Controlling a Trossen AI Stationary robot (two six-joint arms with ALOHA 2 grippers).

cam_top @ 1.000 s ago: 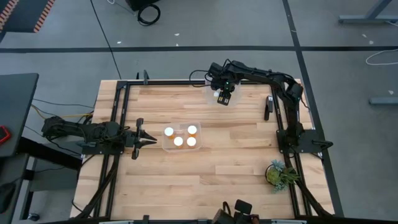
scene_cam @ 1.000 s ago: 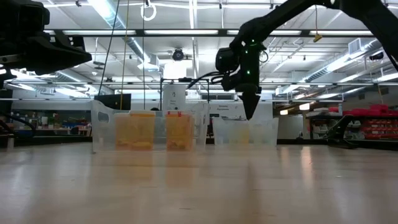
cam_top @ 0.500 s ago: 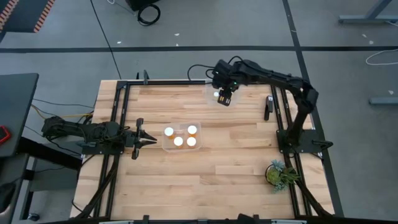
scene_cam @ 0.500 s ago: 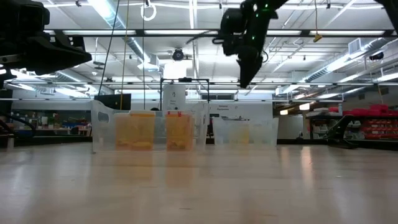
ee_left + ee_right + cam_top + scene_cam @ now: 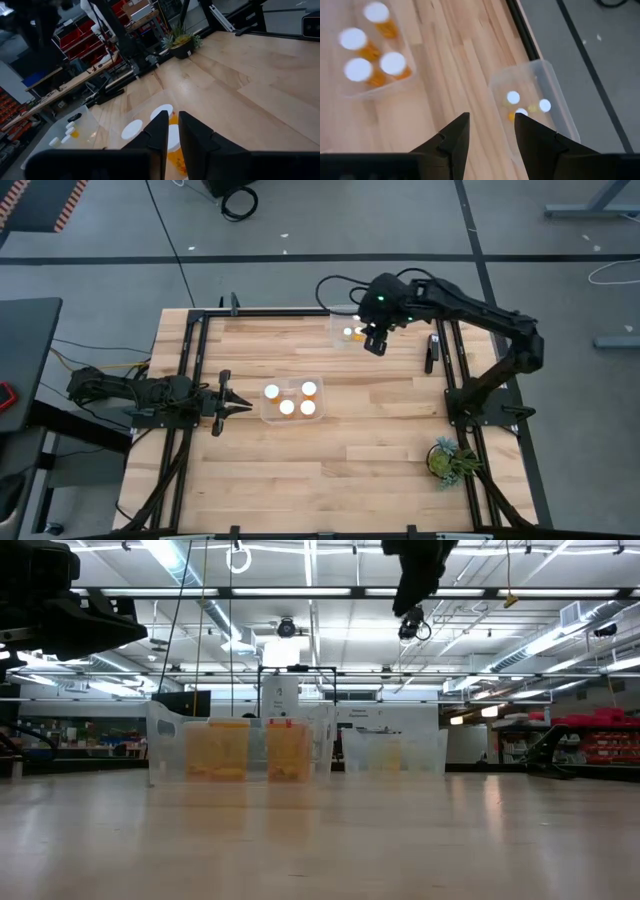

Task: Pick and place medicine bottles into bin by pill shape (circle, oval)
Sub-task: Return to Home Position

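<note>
Right tool (image 5: 374,345): risen and drawn back toward its base side. In the low view it hung level with the bin tops a second ago; only its lower end now shows, at the picture's upper edge. From above, it still partly covers the far clear bin (image 5: 338,323), with medicine bottles (image 5: 348,332) visible inside; the count is unclear, possibly three or four. Right arm elbow (image 5: 527,352): swung outward, from over the worktop (image 5: 380,450) to beyond its right edge.
</note>
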